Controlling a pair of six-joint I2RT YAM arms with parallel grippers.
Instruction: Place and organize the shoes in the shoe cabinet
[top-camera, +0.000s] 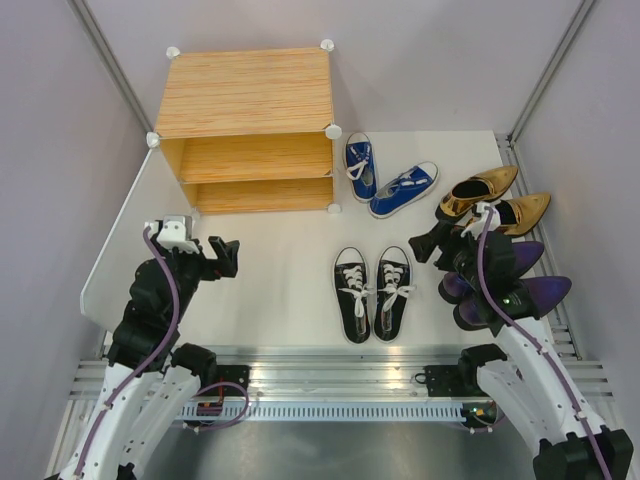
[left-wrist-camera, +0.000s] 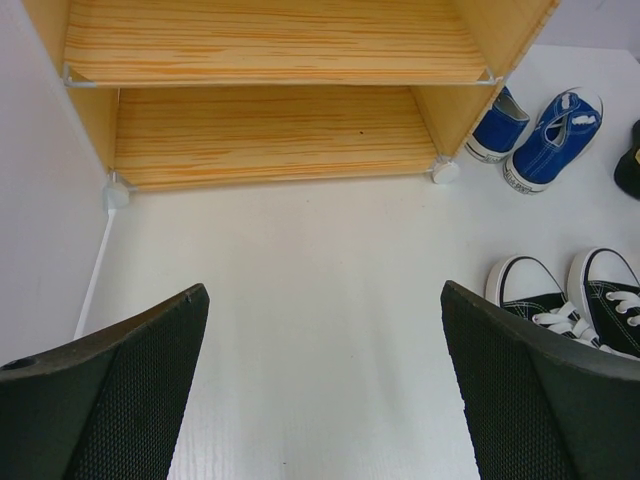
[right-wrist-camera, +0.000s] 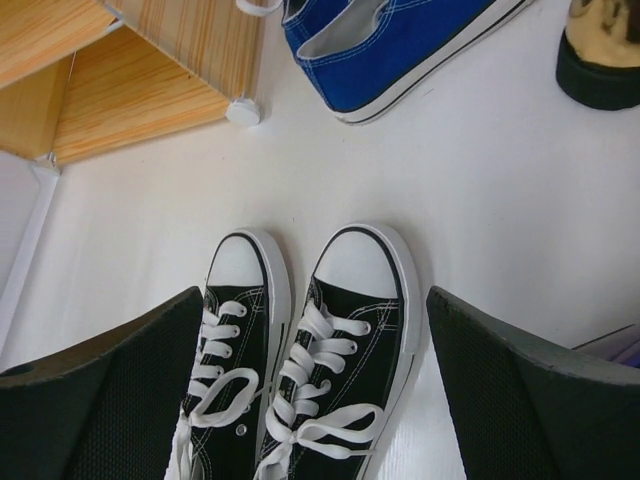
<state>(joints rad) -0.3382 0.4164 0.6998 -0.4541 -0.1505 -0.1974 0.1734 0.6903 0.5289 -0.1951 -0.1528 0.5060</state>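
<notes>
The shoe cabinet (top-camera: 245, 130) stands at the back left, both wood shelves (left-wrist-camera: 270, 135) bare. Black sneakers (top-camera: 372, 292) with white laces sit side by side mid-table. Blue sneakers (top-camera: 385, 178) lie just right of the cabinet. Gold heels (top-camera: 495, 198) and purple heels (top-camera: 530, 285) are at the far right, partly under my right arm. My left gripper (top-camera: 225, 257) hovers open before the cabinet, only bare table between its fingers (left-wrist-camera: 130, 390). My right gripper (top-camera: 430, 243) is open to the right of the black pair; the right wrist view frames those sneakers (right-wrist-camera: 340, 340) between its fingers (right-wrist-camera: 520, 390), untouched.
The cabinet's pale door panel (top-camera: 115, 250) stands swung open along the left side, close to my left arm. Grey walls close in the table on the left, back and right. A metal rail (top-camera: 330, 385) carries both arm bases at the near edge.
</notes>
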